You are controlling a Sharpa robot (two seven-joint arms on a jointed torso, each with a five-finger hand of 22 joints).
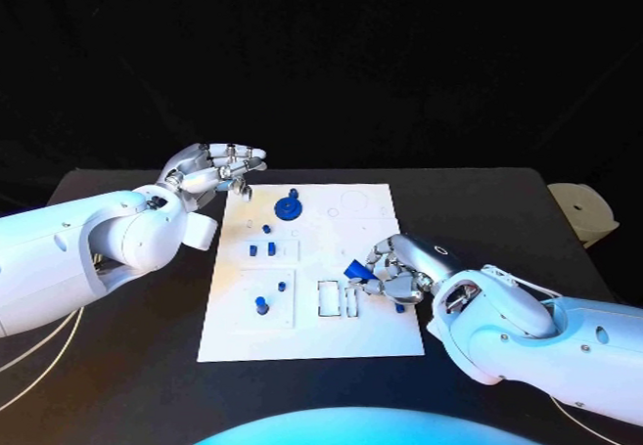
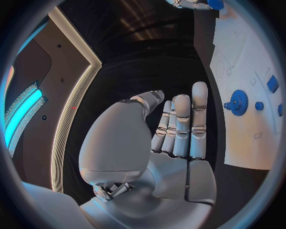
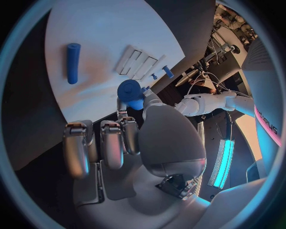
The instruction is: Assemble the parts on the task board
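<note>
Right robot hand [image 1: 395, 274] pinching blue part [image 1: 358, 270] over board [image 1: 374, 332], near slots [image 1: 337, 298] | left robot hand [image 1: 218, 167] spread, holding nothing, at board's far left corner beside gear [image 1: 290, 208] | step: probably carrying part to its seat | next: line up, lower, press in

The flat white task board [image 1: 311, 335] has a smooth, matt surface resembling plastic. The small blue gear-shaped part [image 1: 290, 210] appears to be moulded matt plastic. Each silver robot hand, left [image 1: 214, 168] and right [image 1: 399, 272], shows satin metallic segments. The black bench [image 1: 118, 372] is matt and non-reflective.
</note>
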